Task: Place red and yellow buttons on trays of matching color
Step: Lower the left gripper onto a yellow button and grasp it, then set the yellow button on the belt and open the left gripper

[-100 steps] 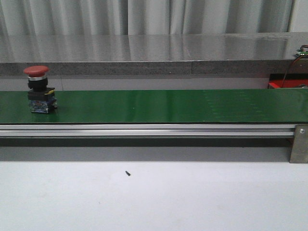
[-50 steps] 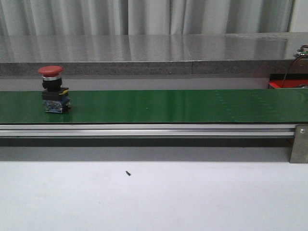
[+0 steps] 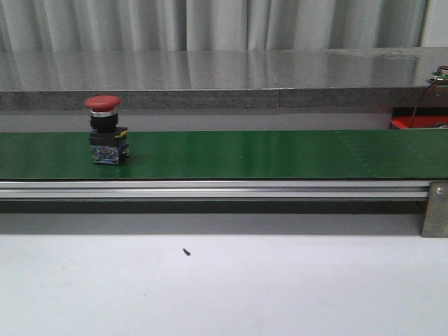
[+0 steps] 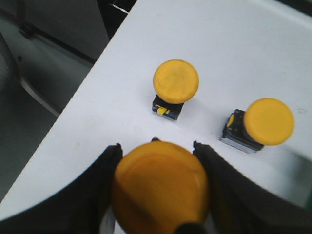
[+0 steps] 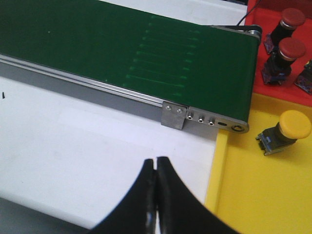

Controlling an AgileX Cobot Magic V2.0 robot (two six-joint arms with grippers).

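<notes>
A red button [image 3: 105,133] stands upright on the green conveyor belt [image 3: 280,154], left of its middle. In the left wrist view my left gripper [image 4: 157,146] is shut on a yellow button [image 4: 161,187], its black fingers [image 4: 97,190] flanking the cap. Two more yellow buttons [image 4: 175,83] [image 4: 267,122] stand on the white surface beyond it. My right gripper [image 5: 156,160] is shut and empty over the white table, beside the yellow tray [image 5: 263,195]. That tray holds one yellow button [image 5: 292,124]. The red tray [image 5: 280,92] holds two red buttons [image 5: 291,18] [image 5: 287,48].
The belt's aluminium rail [image 3: 210,189] and end bracket [image 3: 435,208] run along its near side. A small dark speck [image 3: 186,252] lies on the white table. A grey ledge [image 3: 210,98] runs behind the belt. Neither arm shows in the front view.
The red button has travelled to the right along the belt, still upright. Nothing else in the front view has moved.
</notes>
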